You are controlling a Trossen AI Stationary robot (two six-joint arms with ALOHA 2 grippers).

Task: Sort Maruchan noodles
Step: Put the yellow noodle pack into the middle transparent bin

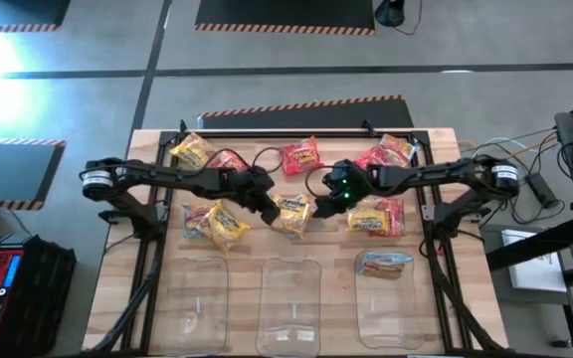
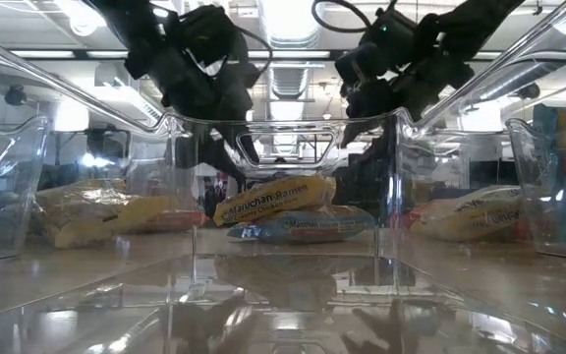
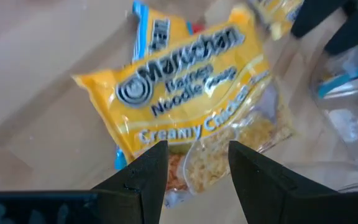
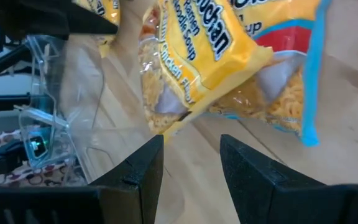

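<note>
Glossy plastic is wrapping the yellow noodle packet, its clear part showing rough dry noodles. The table is showing pale, matt wood grain, while the clear bins are gleaming as smooth transparent plastic.

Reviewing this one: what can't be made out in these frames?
- Blue packet under the yellow packet: mostly covered in the left wrist view, and in the low view seen only through the clear bin wall.
- Left gripper and right gripper: fingertips too small in the high view to tell contact.
- Packet in the right bin: flavour print too small in the high view.
</note>
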